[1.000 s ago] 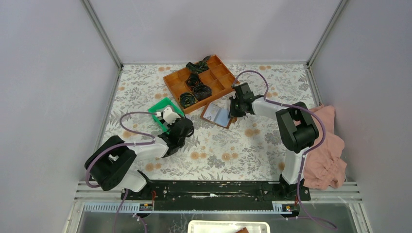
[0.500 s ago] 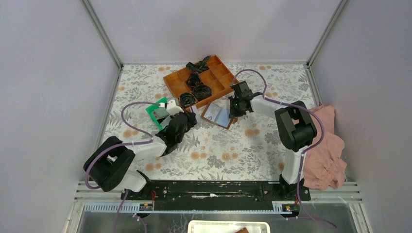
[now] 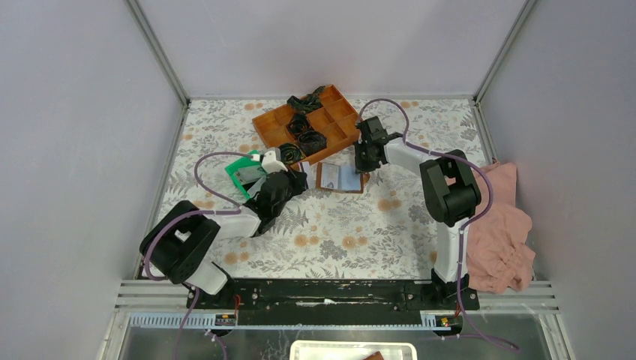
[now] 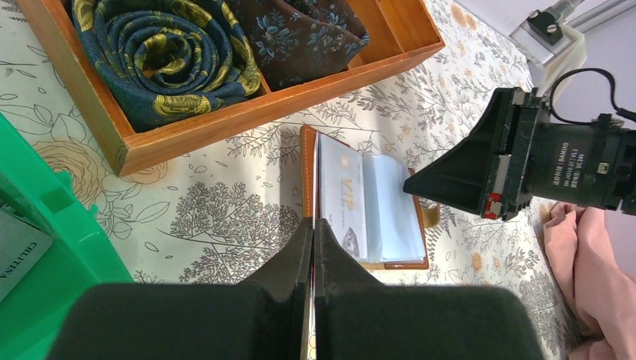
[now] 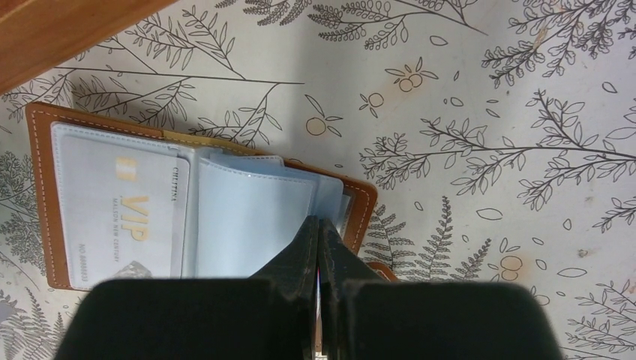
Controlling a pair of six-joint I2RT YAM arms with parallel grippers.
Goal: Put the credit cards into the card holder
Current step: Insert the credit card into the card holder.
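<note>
The card holder (image 3: 339, 178) lies open on the floral table, brown with clear sleeves (image 5: 240, 225). One VIP credit card (image 5: 124, 225) sits in its left sleeve (image 4: 341, 195). My left gripper (image 3: 297, 181) is shut on another credit card (image 4: 313, 223), seen edge-on as a thin pale line between the tips, just left of the holder's left edge. My right gripper (image 5: 319, 221) is shut, its tips resting on the sleeves near the holder's right edge (image 3: 362, 166). Another grey card (image 4: 13, 251) lies in the green tray (image 4: 52, 262).
An orange compartment tray (image 3: 341, 124) with rolled ties (image 4: 169, 52) stands just behind the holder. The green tray (image 3: 241, 171) is left of my left gripper. A pink cloth (image 3: 504, 225) lies at the right edge by the right arm's base.
My left gripper rose from the green tray and swung right to the holder's left edge with a card. My right gripper shifted slightly back, and the holder turned squarer.
</note>
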